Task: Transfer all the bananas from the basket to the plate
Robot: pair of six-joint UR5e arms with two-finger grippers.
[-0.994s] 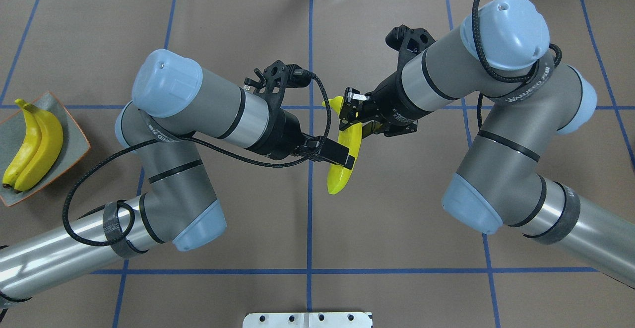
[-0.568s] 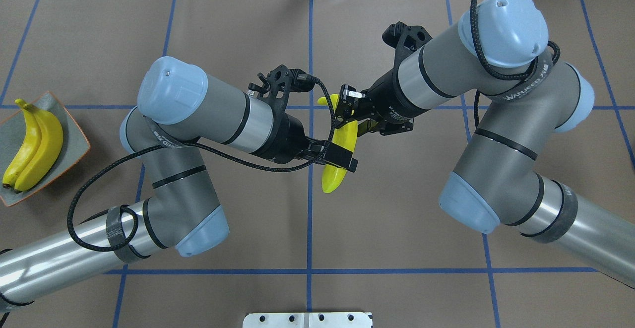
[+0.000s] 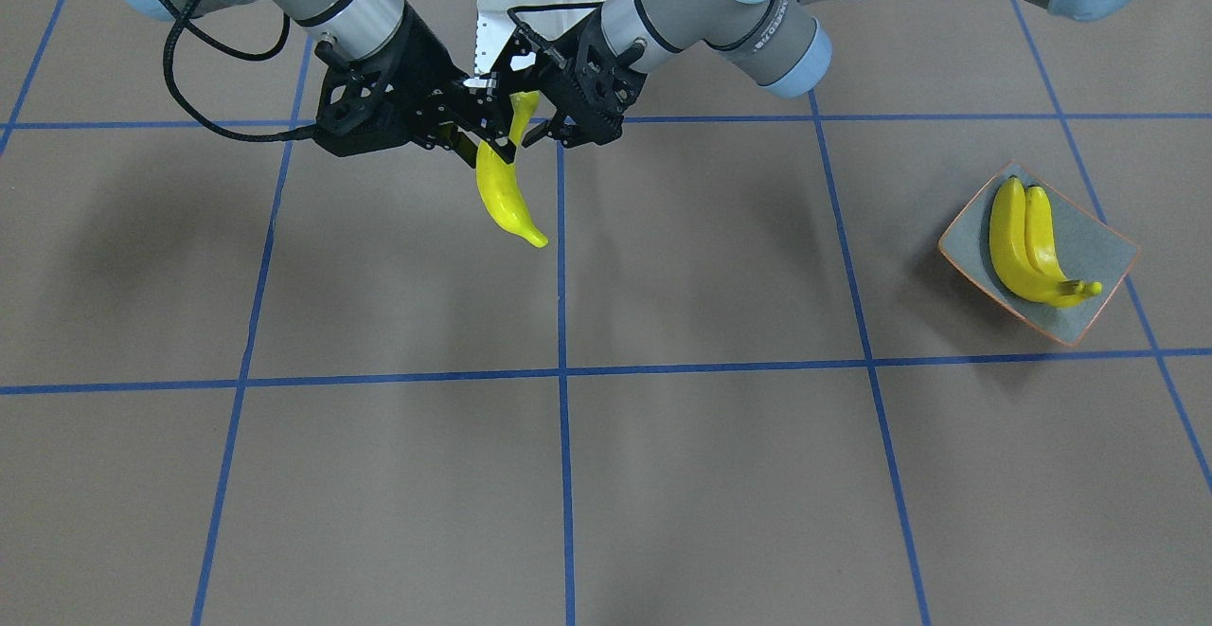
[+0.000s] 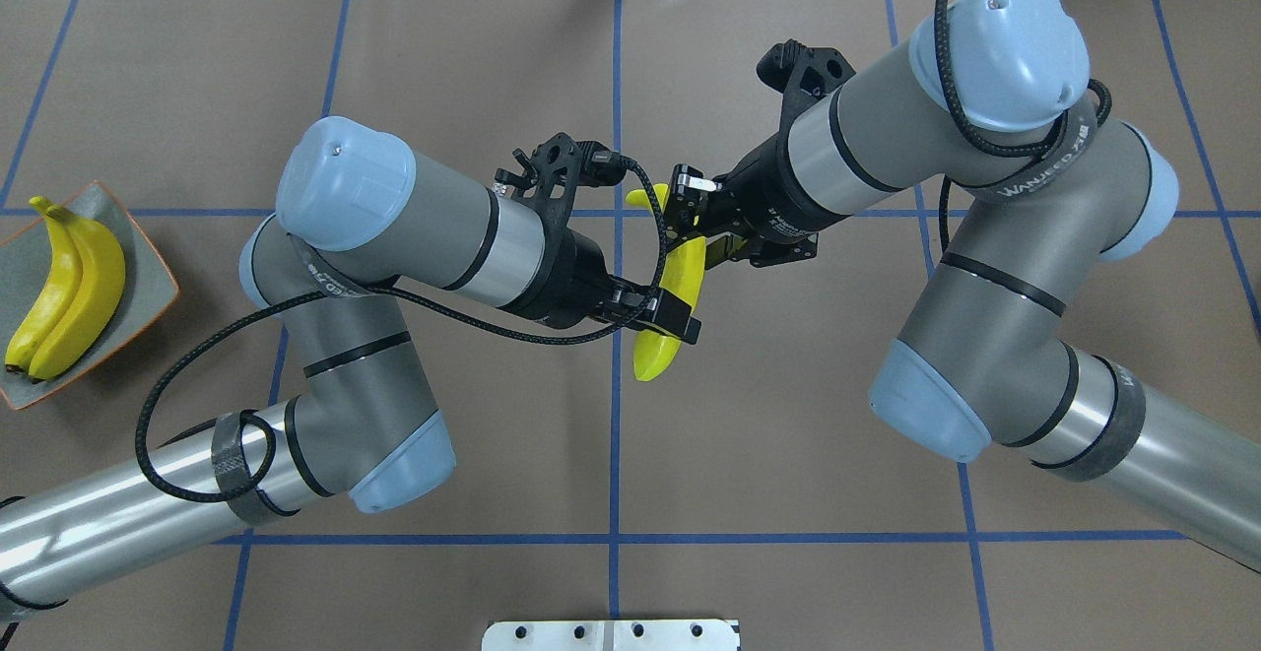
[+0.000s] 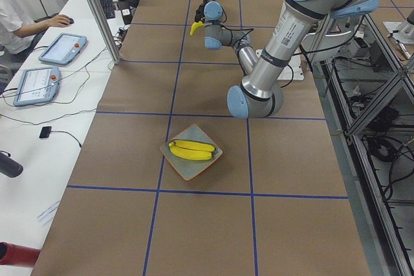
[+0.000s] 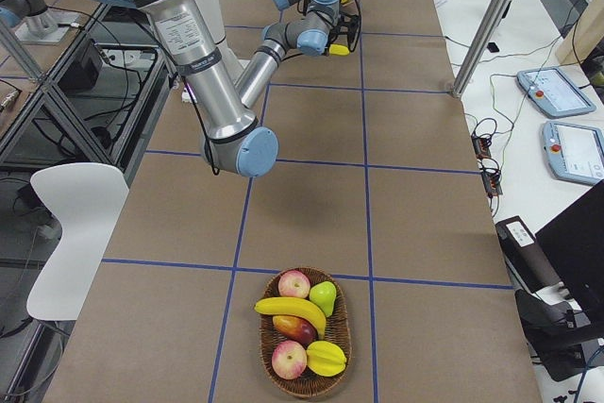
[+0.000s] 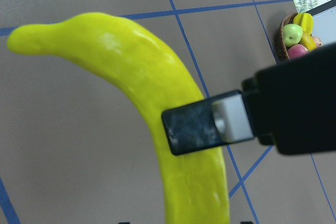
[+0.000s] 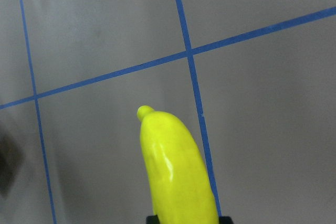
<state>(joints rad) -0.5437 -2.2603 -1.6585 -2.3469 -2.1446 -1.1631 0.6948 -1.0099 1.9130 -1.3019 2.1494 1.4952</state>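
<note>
One yellow banana [image 4: 655,356] hangs in the air above the table's middle; it also shows in the front view [image 3: 502,195]. My right gripper [image 4: 690,223] is shut on its upper part. My left gripper [image 4: 678,319] reaches in from the other side. One of its fingers [image 7: 205,127] lies across the banana's middle and the other is hidden behind it, so I cannot tell whether it grips. Two bananas [image 4: 74,287] lie side by side on the grey-green plate [image 4: 148,282] at the table's left edge. The basket [image 6: 344,327] at the far right end holds one more banana [image 6: 288,309].
The basket also holds apples and other fruit. Blue tape lines cross the brown table cover. A white mounting plate [image 4: 611,634] sits at the near edge. Operators' tablets lie on a side desk [image 5: 52,63] beyond the table.
Both arms have drawn slightly closer at the table's middle. The held banana has shifted a little left, and the left gripper's finger sits further over it.
</note>
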